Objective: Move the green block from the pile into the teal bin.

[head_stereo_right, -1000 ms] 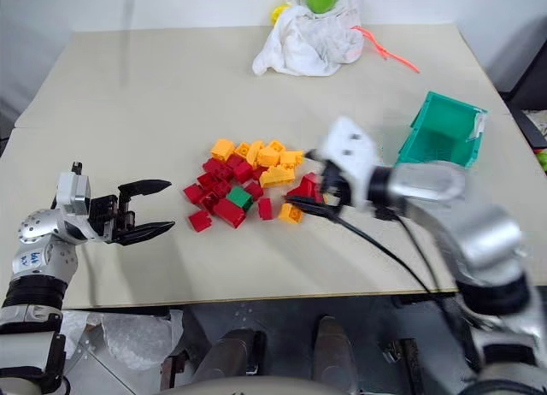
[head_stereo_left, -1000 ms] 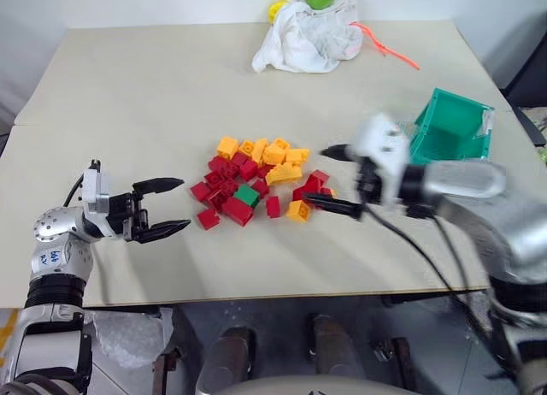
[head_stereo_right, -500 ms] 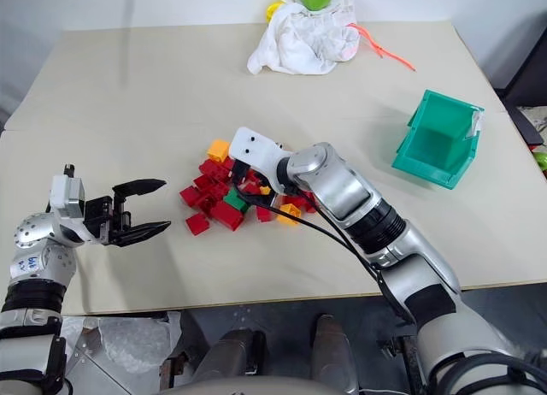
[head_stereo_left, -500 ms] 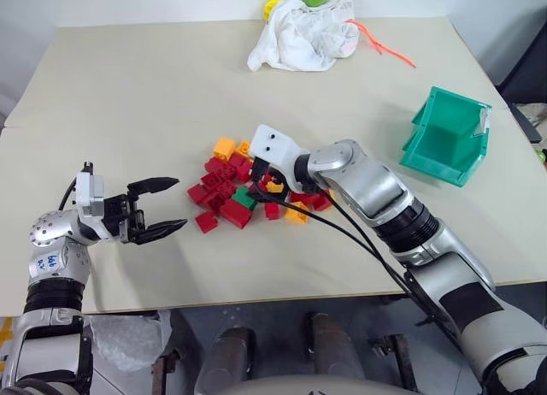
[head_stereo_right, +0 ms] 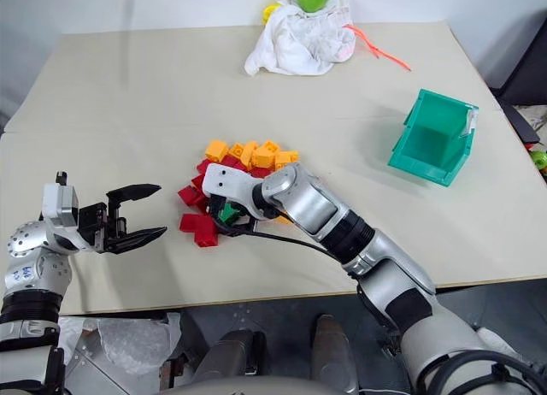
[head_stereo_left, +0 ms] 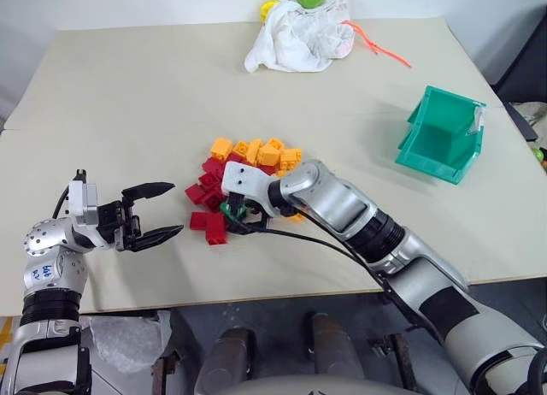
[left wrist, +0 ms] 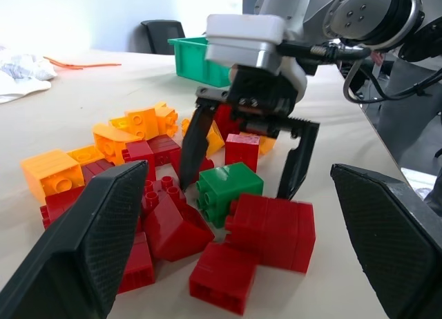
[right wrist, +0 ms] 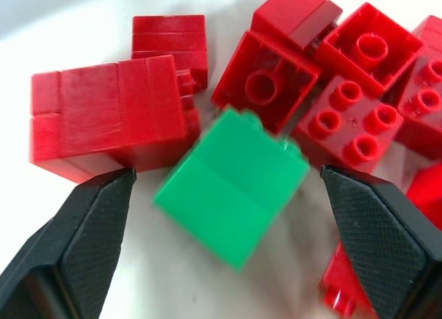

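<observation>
**Green block bracketed, not yet gripped**

The right gripper (left wrist: 242, 157) was observed with its two black fingers spread wide, one on either side of the green block (right wrist: 231, 183). In the right wrist view the block was seen centred in the gap, with bare space between it and each finger; no contact could be confirmed. The block was found lying on the table (head_stereo_left: 128, 113) at the near edge of the pile (head_stereo_left: 248, 168), touching a large red brick (right wrist: 103, 115) on one side, with further red bricks crowded behind it.

The left gripper (head_stereo_left: 152, 213) was noted open and empty, held off to the left, well apart from the pile.

The teal bin (head_stereo_left: 440, 134) was recorded standing far to the right, well away from the block, and appeared empty.

Progress was judged early: approach and alignment done. Closing on the block, lifting it clear of the neighbouring bricks, carrying it across and releasing it into the bin were all judged outstanding.
</observation>
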